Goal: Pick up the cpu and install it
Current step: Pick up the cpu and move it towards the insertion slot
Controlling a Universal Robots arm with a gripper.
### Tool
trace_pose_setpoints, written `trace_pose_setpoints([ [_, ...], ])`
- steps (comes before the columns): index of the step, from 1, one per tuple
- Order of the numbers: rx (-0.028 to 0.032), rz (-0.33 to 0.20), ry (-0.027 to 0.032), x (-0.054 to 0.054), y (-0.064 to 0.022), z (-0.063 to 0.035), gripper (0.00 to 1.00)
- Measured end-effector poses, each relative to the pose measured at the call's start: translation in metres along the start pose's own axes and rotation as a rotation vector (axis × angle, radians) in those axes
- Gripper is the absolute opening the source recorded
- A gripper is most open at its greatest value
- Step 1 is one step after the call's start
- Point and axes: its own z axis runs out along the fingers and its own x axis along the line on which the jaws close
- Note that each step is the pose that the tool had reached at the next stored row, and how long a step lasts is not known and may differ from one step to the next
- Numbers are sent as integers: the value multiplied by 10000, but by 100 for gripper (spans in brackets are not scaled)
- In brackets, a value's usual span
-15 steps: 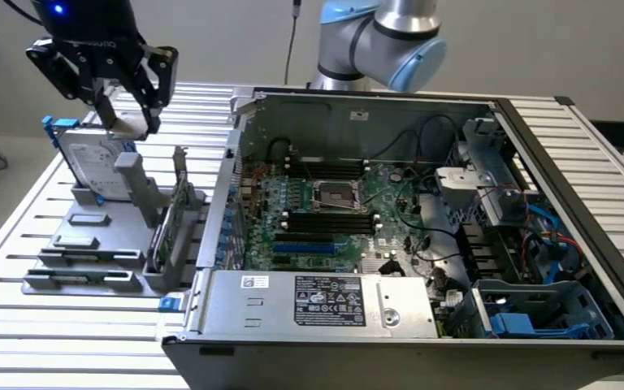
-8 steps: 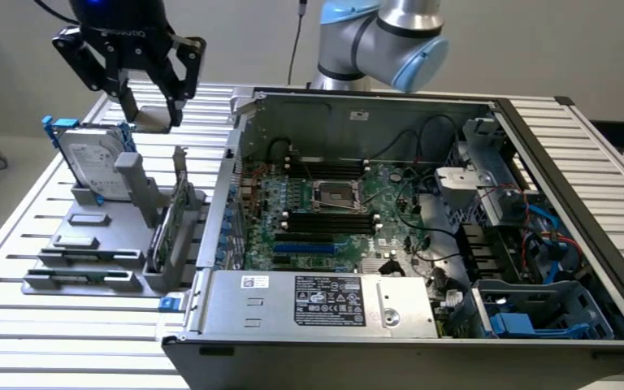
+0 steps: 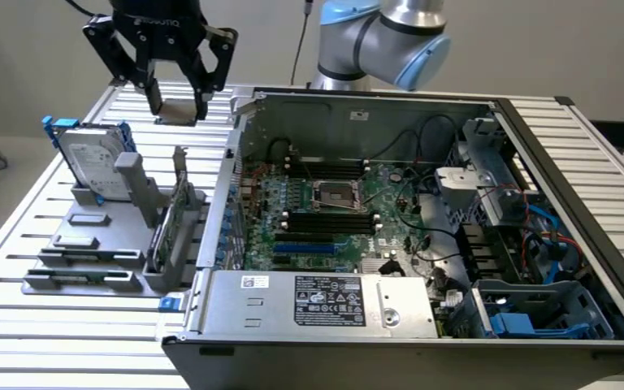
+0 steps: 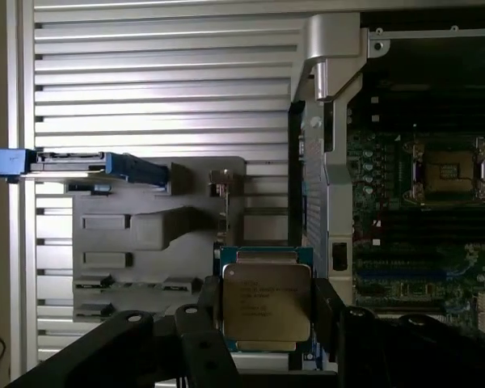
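Well, starting at the exterior view's left: a silver hard drive (image 3: pixel 88 158) with blue brackets stands upright in a grey rack (image 3: pixel 79 280) on the slatted counter (image 3: pixel 52 333), below the pincer and a little off to that side. The pincer (image 3: pixel 178 99) itself hangs high over the counter, clenched on the cpu (image 3: pixel 179 111). One finger (image 4: pixel 208 319) presses on each of two opposite edges, so the chip sits between them with its metal top facing the wrist camera. It is well clear of the rack and touches nothing else. Beyond the pincer, toward the exterior view's right, sits the open computer case (image 3: pixel 236 313). Down inside it is the green board (image 3: pixel 399 203) with its dark metal-framed socket (image 3: pixel 334 195), well apart from the chip and lower.

I'd judge the chip light and quite stiff, so weight is no worry. The smooth metal lid looks slippery, though, and the underside is likely delicate. The thin side edges seem the right place to hold it, as the fingers do now, squarely and centred, since a skewed hold could let it tilt or slide out.
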Motion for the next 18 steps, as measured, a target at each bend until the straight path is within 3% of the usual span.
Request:
trace_pose_setpoints([
  [6, 4, 15, 187, -241, 11, -69, 55],
  [14, 21, 44, 531, -547, 31, -81, 55],
  [18, 24, 48, 571, -727, 60, -79, 55],
])
